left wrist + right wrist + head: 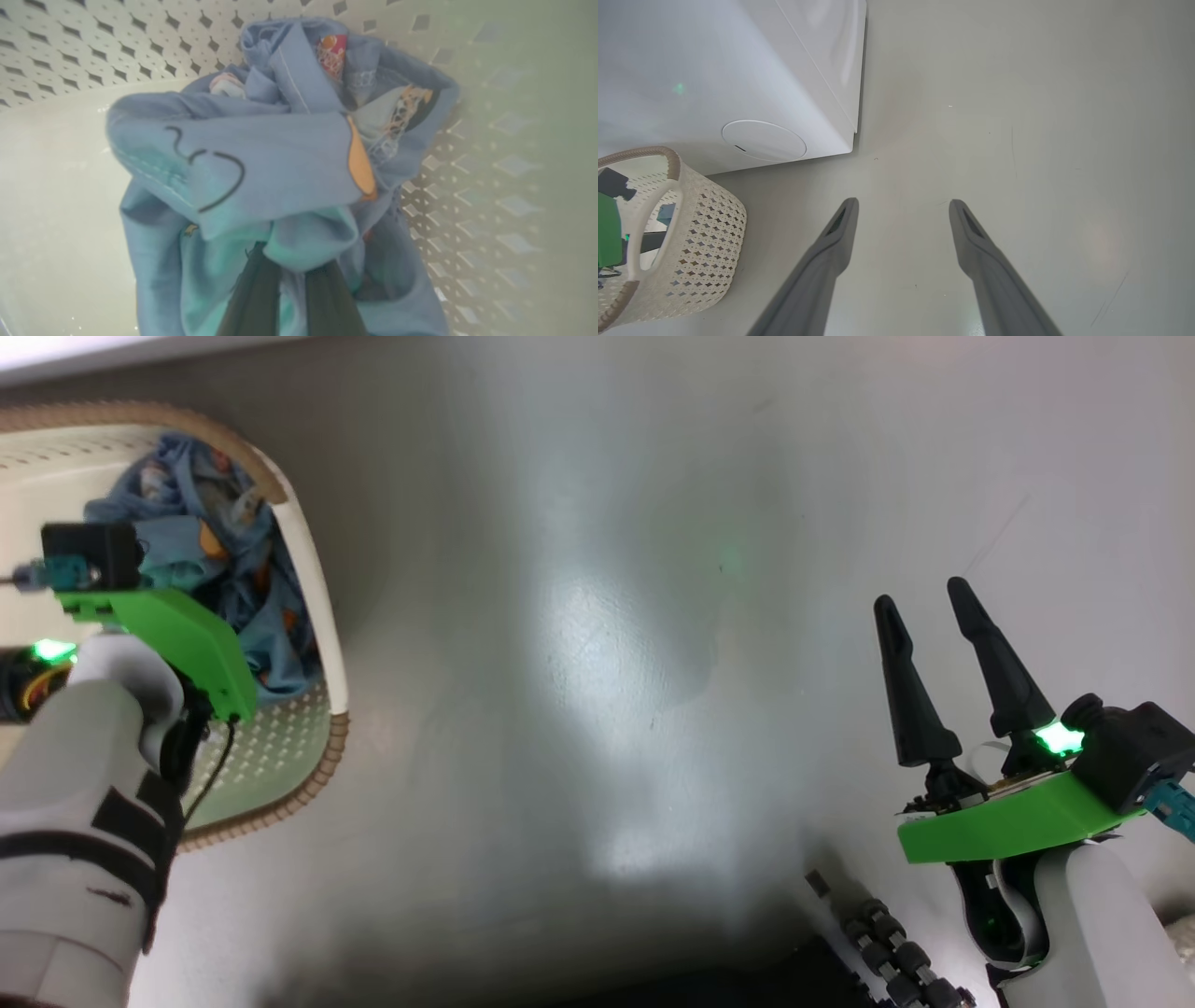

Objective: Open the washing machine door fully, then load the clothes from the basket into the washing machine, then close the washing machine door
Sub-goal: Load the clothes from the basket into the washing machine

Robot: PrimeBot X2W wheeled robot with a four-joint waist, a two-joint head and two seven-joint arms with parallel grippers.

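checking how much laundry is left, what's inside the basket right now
Inside the basket lie bunched light-blue clothes with orange print, and the left gripper reaches in, shut on a fold. Bare cream plastic shows beside the pile; anything beneath the fabric is covered.

You see the clothes (280, 163) in light blue with orange patches and thin black line print. The basket (705, 242) is cream, perforated in a diamond grid, with a brown woven-look rim. The washing machine (691, 70) is plain white, the floor (607, 709) pale grey. The right tool (920, 593) is black.
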